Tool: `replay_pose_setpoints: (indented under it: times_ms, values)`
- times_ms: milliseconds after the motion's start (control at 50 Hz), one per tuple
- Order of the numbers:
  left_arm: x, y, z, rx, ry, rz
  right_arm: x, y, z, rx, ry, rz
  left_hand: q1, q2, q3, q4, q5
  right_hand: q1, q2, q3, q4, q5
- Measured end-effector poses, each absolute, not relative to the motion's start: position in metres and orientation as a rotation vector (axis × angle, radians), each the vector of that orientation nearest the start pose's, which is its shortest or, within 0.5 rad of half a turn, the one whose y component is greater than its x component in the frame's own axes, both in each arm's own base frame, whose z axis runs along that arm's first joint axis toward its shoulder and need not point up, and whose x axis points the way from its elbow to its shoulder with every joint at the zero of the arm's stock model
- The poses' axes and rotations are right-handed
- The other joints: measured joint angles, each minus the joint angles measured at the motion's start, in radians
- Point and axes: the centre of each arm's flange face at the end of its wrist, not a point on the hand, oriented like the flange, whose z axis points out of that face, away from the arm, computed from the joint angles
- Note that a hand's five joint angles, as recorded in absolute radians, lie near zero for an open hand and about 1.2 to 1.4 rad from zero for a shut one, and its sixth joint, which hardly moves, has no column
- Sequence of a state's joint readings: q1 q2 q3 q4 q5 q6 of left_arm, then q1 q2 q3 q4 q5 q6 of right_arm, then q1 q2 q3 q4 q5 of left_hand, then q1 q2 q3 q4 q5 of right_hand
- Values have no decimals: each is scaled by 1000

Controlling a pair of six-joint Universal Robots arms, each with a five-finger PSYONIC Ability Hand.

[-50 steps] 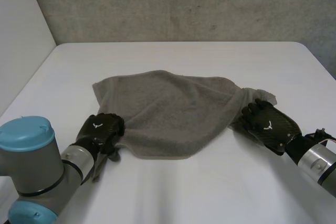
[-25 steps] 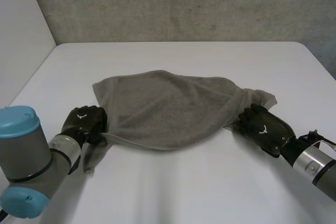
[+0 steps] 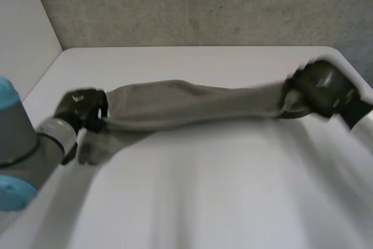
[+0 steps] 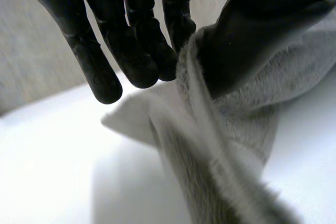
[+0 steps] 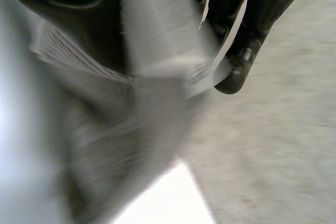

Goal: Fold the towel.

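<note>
Two hands pinch a grey towel [image 3: 192, 102] stretched across mid-frame over the table [image 3: 204, 202]. Left hand [image 3: 84, 108] grips its left end & right hand [image 3: 319, 88], blurred, its right end. Gripped edges are hidden; a flap droops lower left.

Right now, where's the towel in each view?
Head view: towel stretched between the left hand and right hand, across the table.
Left wrist view: towel pinched between that hand's thumb and fingers, trailing past the fingertips.
Right wrist view: towel gripped in that hand, spreading out from its palm.
Shared landmark: the white table beneath.
</note>
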State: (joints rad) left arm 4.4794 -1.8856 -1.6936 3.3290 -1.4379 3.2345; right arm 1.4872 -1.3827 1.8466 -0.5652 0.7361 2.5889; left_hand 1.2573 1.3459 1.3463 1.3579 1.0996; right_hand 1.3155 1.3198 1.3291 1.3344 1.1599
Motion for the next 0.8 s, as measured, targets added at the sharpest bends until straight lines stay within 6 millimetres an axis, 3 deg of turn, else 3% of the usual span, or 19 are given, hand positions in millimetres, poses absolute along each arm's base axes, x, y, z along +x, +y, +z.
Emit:
replay_pose_setpoints:
  times_ms: [20, 60, 80, 160, 200, 280, 360, 420, 580, 620, 680, 800]
  values:
    - [-217, -294, 195, 562, 2570, -2047, 172, -324, 229, -1270, 1606, -2244, 0, 0, 0, 0, 0, 0, 0, 0, 4, 0]
    - [-217, -295, 225, 566, 2519, -2120, 164, -329, 279, -1052, 1584, -2295, 0, 1, 0, 0, 0, 0, 0, 6, 6, 0]
    - [-217, -295, 233, 567, 2504, -2141, 162, -330, 291, -1002, 1576, -2303, 0, 1, 0, 0, 0, 0, 0, 10, 6, 0]
    - [-216, -290, 295, 582, 2362, -2322, 131, -333, 368, -703, 1552, -2330, 0, 1, 0, 0, 0, 0, 19, 14, 6, 0]
    - [-215, -286, 319, 588, 2299, -2392, 116, -332, 394, -619, 1570, -2328, 0, 1, 0, 0, 0, 0, 23, 14, 6, 0]
    - [-210, -277, 359, 596, 2193, -2495, 96, -332, 422, -524, 1663, -2258, 0, 1, 0, 0, 0, 0, 23, 14, 6, 0]
    - [-208, -274, 372, 606, 2176, -2513, 91, -338, 423, -497, 1759, -2159, 0, 1, 0, 0, 0, 0, 23, 14, 6, 0]
    - [-207, -275, 370, 614, 2210, -2486, 96, -347, 409, -529, 1839, -2070, 0, 1, 0, 0, 11, 1, 23, 14, 6, 0]
    - [-205, -297, 324, 612, 2429, -2277, 140, -357, 340, -817, 2100, -1842, 0, 2, 0, 1, 34, 0, 23, 14, 6, 2]
    - [-205, -306, 305, 609, 2502, -2198, 159, -354, 317, -966, 2187, -1776, 0, 2, 0, 1, 34, 0, 23, 14, 6, 2]
    - [-206, -316, 287, 608, 2564, -2126, 177, -348, 297, -1114, 2246, -1721, 0, 2, 0, 1, 34, 0, 23, 14, 6, 2]
    - [-211, -343, 263, 633, 2597, -2061, 201, -351, 285, -1224, 2224, -1779, 0, 2, 0, 1, 34, 1, 23, 14, 6, 2]
